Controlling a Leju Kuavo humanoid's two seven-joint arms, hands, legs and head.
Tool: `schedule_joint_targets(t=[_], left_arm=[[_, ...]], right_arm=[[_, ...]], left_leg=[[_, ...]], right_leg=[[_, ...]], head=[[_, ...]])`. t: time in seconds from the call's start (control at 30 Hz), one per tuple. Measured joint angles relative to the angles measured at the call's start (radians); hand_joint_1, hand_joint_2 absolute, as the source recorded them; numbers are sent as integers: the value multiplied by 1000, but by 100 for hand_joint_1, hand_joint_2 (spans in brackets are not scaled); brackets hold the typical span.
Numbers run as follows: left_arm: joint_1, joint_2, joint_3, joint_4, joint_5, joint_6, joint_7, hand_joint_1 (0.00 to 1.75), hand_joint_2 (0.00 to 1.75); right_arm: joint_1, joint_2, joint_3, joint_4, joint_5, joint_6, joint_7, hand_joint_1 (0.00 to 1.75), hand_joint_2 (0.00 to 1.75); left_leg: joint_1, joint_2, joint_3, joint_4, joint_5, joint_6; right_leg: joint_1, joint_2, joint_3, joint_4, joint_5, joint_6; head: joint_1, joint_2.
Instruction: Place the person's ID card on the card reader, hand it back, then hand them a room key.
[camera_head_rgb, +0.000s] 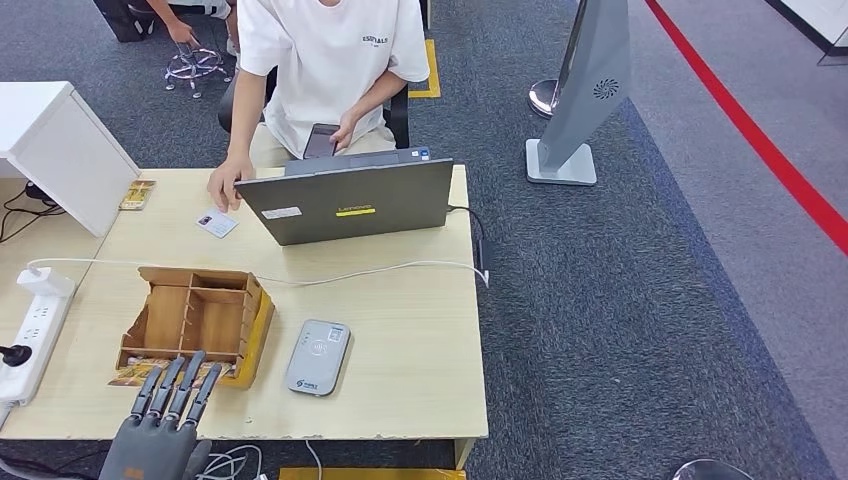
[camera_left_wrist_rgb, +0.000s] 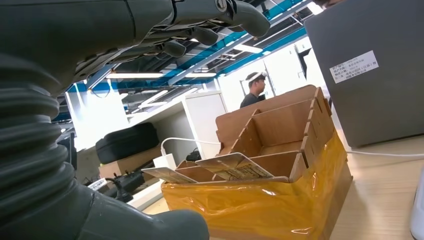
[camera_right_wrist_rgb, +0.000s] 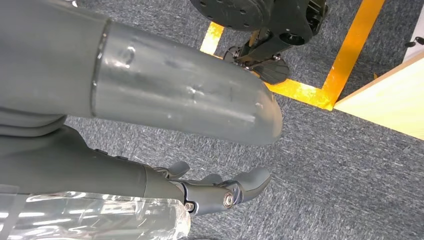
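Wooden box (camera_head_rgb: 195, 315) sits under my empty, spread left hand (camera_head_rgb: 160, 420); my right hand (camera_right_wrist_rgb: 220, 192) hangs loose, holding nothing.

The white ID card (camera_head_rgb: 217, 223) lies flat near the table's far edge under a person's fingertips, the grey card reader (camera_head_rgb: 318, 357) lies flat near the near edge, and key cards (camera_left_wrist_rgb: 235, 166) lean in the front slots of the wooden box (camera_head_rgb: 196, 318) beside it.
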Motion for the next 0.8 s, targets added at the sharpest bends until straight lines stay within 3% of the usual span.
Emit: schedule_joint_targets(t=[0.17, 0.33, 0.43, 0.57, 0.8], left_arm=[[-45, -17, 24, 77, 65, -27, -67, 0, 175], [-107, -78, 111, 205, 71, -13, -159, 0, 175], [-149, -120, 154, 275, 45, 16, -181, 0, 175], [-263, -195, 222, 447, 7, 63, -202, 0, 175], [-363, -254, 292, 631, -4, 91, -228, 0, 175]], right_arm=[[-22, 0, -10, 10, 48, 14, -20, 0, 0], [-49, 1, -26, 27, 95, 19, -41, 0, 0], [-60, 1, -29, 38, 114, 16, -45, 0, 0], [-91, 0, -28, 66, 124, -1, -45, 0, 0], [-103, -9, -15, 98, 98, -13, -33, 0, 0]], left_leg=[[0, 0, 0, 0, 0, 0], [0, 0, 0, 0, 1, 0], [0, -1, 0, 0, 1, 1], [0, -3, 0, 0, 3, 1], [0, -2, 0, 0, 3, 1]], right_leg=[[0, 0, 0, 0, 0, 0], [0, 0, 0, 0, 1, -1], [0, -1, 0, 0, 1, -1], [0, -4, 1, 0, 2, -1], [0, -3, 1, 0, 2, -2]], head=[[0, 0], [0, 0], [0, 0], [2, 0], [1, 0]])
